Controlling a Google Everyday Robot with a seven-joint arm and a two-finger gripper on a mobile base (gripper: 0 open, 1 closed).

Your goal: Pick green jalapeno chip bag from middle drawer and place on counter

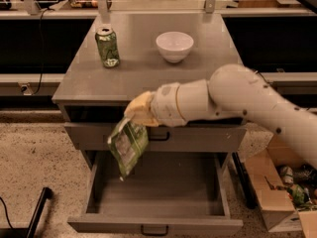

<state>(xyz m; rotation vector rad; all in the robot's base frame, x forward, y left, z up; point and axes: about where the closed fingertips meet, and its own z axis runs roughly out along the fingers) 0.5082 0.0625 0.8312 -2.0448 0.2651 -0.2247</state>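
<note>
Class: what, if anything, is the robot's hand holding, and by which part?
The hand, at the front edge of the counter, holds the green jalapeno chip bag by its top end; the bag hangs above the open middle drawer.

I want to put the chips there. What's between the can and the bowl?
Nothing: bare counter lies between can and bowl, in the camera view. The gripper holds the bag above the drawer.

My arm [247, 95] reaches across from view right, wrist [178, 103] level; gripper [134, 120] mid-view, jaws clamped on green jalapeno chip bag [129, 145].
</note>
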